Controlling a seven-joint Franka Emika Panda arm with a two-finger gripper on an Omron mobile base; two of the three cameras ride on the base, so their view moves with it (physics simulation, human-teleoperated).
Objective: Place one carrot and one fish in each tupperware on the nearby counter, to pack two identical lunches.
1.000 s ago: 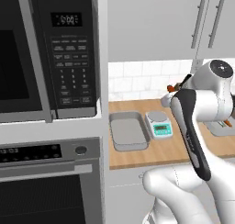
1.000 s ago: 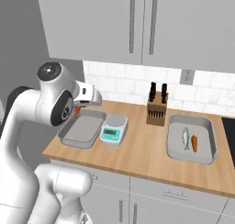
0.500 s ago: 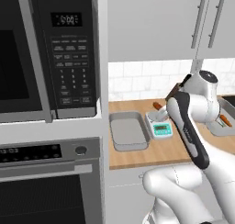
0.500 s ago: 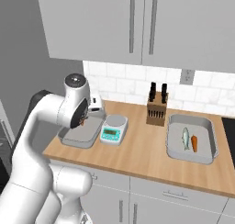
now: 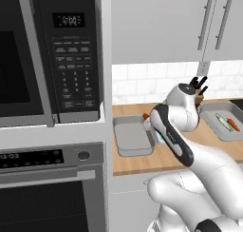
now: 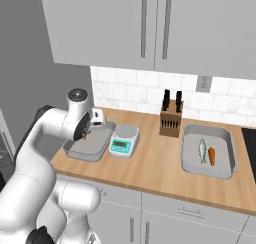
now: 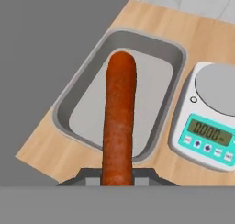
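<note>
The hand (image 7: 117, 175) pinches a carrot (image 7: 119, 117) between its two tips, and the orange root sticks straight out from it over the near grey tupperware (image 7: 158, 48). Seen from the hand, the carrot runs lengthwise above the tray's bare floor, its rounded end reaching toward the far rim. I cannot tell how high it hangs above the tray.

In the left base view the arm bends down beside that tupperware (image 5: 130, 138), with a bit of orange carrot (image 5: 145, 116) showing just past its wrist. In the right base view the hand (image 6: 89, 130) sits at the tray's (image 6: 92, 148) back edge.

The tray lies at the left end of the light wooden counter (image 6: 150, 163), close to the counter's front and side edges. Just beside it on the right stands a small white kitchen scale (image 6: 123, 140) with a teal display panel; the two are near but apart.

Further right along the counter, past a dark knife block (image 6: 171, 119) at the tiled wall, lies the second tupperware (image 6: 190, 160). It holds a silvery fish (image 6: 202, 151) and another carrot (image 6: 211, 156), side by side.

A black microwave (image 5: 47, 60) sits above an oven (image 5: 47, 188) left of the counter.
</note>
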